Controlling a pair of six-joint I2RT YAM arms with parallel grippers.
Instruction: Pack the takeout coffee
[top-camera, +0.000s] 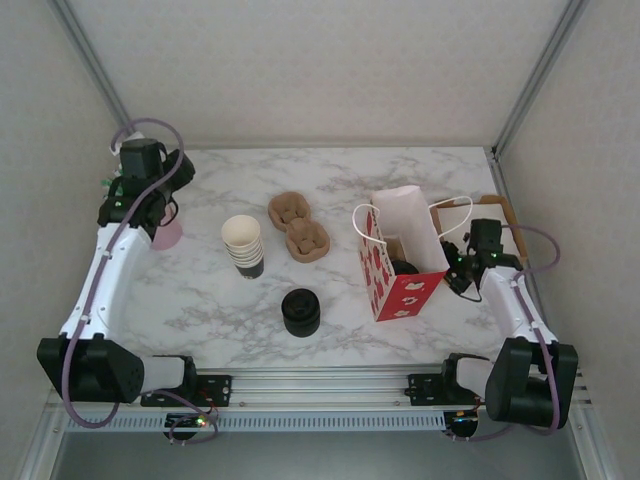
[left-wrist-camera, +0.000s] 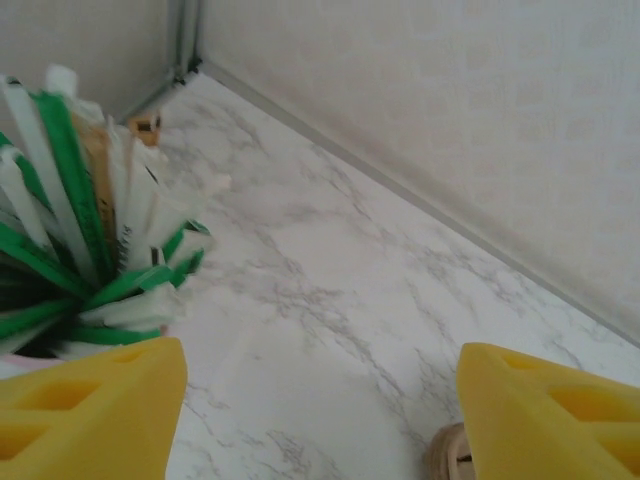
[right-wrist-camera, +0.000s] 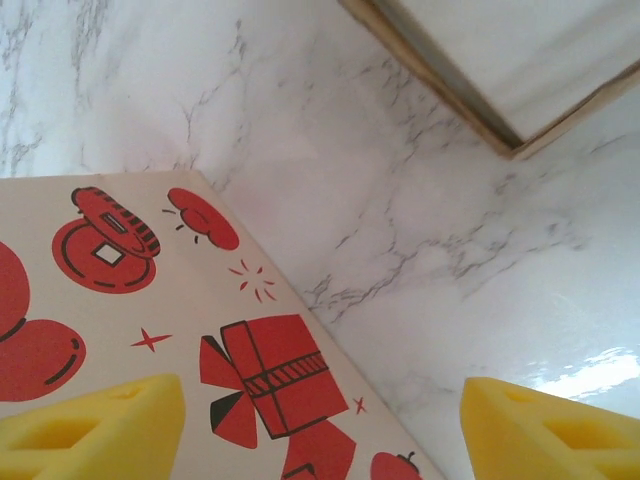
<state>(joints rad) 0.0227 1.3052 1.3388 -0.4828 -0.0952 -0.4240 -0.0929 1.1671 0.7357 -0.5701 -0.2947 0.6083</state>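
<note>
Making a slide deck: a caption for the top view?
Lidded coffee sits in the bag; right gripper open beside it.

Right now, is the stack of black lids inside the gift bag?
No, the stack of black lids stands on the bare table, left of the gift bag.

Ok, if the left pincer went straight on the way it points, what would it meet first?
Most likely the bare marble table, beside the green-and-white straws. The left pincer stands open with nothing between its fingers, though depth is hard to judge.
</note>
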